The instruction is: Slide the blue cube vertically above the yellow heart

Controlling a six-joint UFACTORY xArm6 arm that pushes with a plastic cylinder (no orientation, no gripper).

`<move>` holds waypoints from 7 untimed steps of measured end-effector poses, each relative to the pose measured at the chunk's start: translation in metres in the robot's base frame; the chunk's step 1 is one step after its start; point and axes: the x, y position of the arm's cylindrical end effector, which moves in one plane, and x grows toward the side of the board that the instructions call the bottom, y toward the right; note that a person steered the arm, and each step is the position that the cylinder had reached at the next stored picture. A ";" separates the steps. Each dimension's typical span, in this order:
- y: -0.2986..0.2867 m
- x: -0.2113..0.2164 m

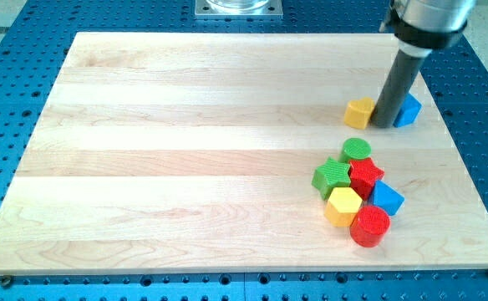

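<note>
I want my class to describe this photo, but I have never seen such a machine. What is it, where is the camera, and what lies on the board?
A single camera looks down at a pale wooden board on a blue perforated table. The dark rod is a robot arm's end; it grips nothing, only pushes. Its tip stands between a yellow heart-like block and a blue block. Below them cluster a green cylinder, green star, red star, yellow hexagon, second blue block and red cylinder.

- I'm looking at a lab robotics bench: a blue metal breadboard table (482, 125) drilled with a regular grid of holes.
- A pale wooden board (185, 150) lies on it.
- A machined steel mount (239, 7) sits at the view's top.
</note>
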 end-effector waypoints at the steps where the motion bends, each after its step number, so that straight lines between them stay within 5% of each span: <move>1: 0.003 0.032; 2: 0.024 0.041; 3: 0.042 0.007; 4: 0.035 -0.085; 5: 0.032 -0.132; 6: 0.026 -0.063; 7: 0.006 -0.063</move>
